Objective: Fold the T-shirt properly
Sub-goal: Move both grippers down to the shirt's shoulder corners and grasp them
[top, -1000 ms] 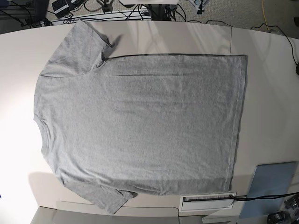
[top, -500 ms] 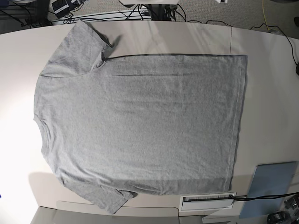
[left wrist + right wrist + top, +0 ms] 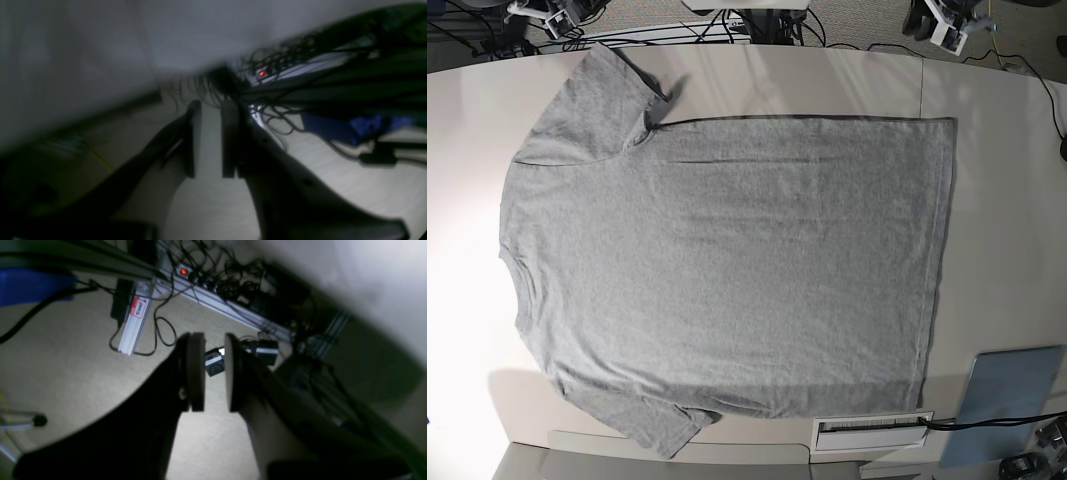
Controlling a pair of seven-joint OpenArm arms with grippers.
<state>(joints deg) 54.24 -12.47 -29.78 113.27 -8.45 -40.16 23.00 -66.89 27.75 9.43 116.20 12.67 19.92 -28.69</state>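
A grey T-shirt lies spread flat on a pale counter, plain side up, covering most of it. Its collar end points to the left of the base view and its hem runs straight down the right. One sleeve fans out at the top left, the other at the bottom left, reaching the counter's near edge.

Both arms are off the cloth, beyond the far edge of the counter. The right claw appears at the top left corner of the base view, close to the upper sleeve but not touching it. The left claw is at the top right corner, well apart from the shirt. Each wrist view shows two dark flat fingers parallel, with a narrow gap between them and nothing held.

A blue-grey panel lies on the counter at the bottom right, just beside the hem corner. A white slotted box sits next to it.

Past the counter is beige floor with tangled black cables and a power strip showing a red light.
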